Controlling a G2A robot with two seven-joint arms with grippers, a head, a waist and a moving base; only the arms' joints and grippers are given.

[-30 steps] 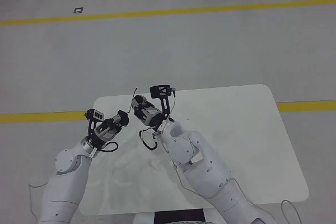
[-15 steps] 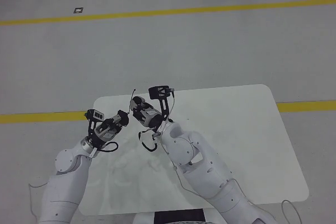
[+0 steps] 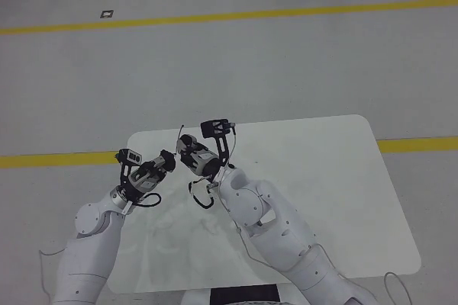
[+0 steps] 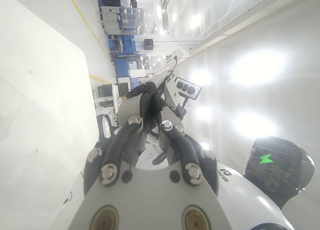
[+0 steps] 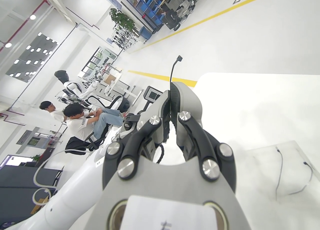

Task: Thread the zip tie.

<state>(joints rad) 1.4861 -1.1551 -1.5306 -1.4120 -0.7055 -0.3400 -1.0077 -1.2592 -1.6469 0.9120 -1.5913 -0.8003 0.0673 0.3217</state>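
Black thin plastic zip tie [image 5: 172, 73] is pinched between the fully closed fingers of the right gripper [image 5: 171, 92]. The strip sticks out past the tips with the small square head at its end, centre of the right wrist frame. In top view it sits left of centre, over the upper-left corner of the white rounded table [image 3: 328, 175]. The left gripper [image 4: 148, 89] has its fingers pressed together, just beside the right gripper; can't tell if anything is between them. Two loose black ties [image 5: 279, 173] lie on a clear panel [image 5: 265, 152], lower right of the right wrist frame.
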